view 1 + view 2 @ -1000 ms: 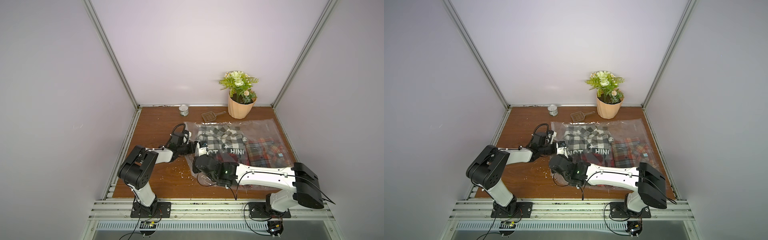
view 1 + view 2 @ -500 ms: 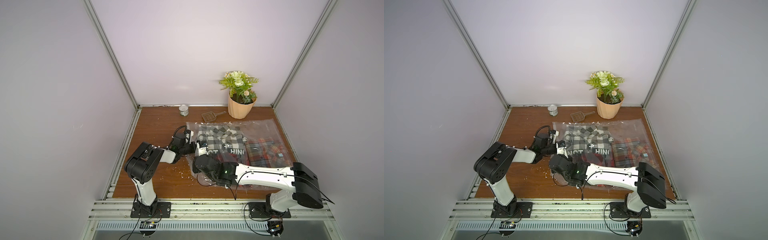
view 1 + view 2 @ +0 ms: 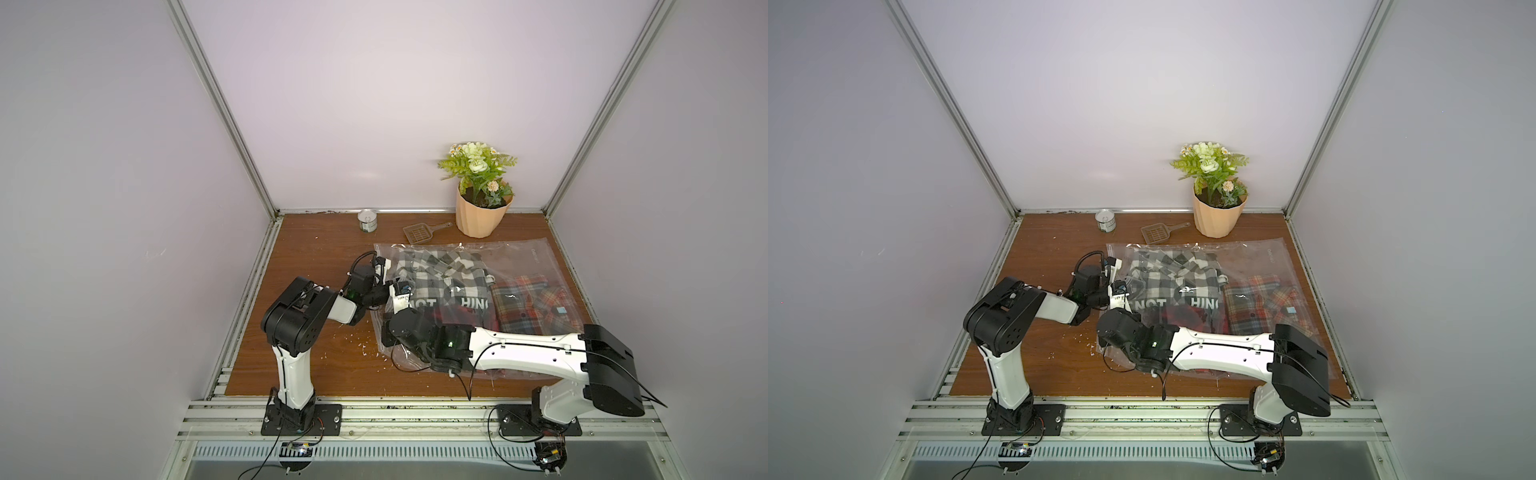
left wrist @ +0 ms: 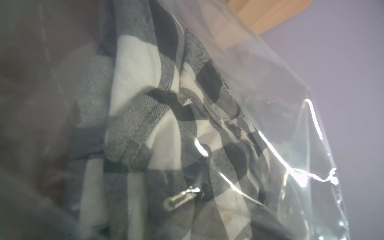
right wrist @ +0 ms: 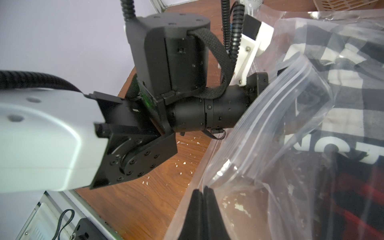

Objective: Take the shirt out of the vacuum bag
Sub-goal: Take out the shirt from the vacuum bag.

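While the vacuum bag is lying on the right half of the wooden table, the right gripper is pinching its near-left lip with jaws pressed together. The left gripper is poking into the gaping mouth from the left; plastic is hiding its jaws, so I am unable to judge their width. The black-and-white shirt is sitting inside the bag's far-left part.

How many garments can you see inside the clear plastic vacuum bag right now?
3: a black-and-white checked shirt on the robot's left, an orange-red plaid shirt on its right, and red-and-black plaid fabric nearest the robot, partly under the checked one. More may be hidden.
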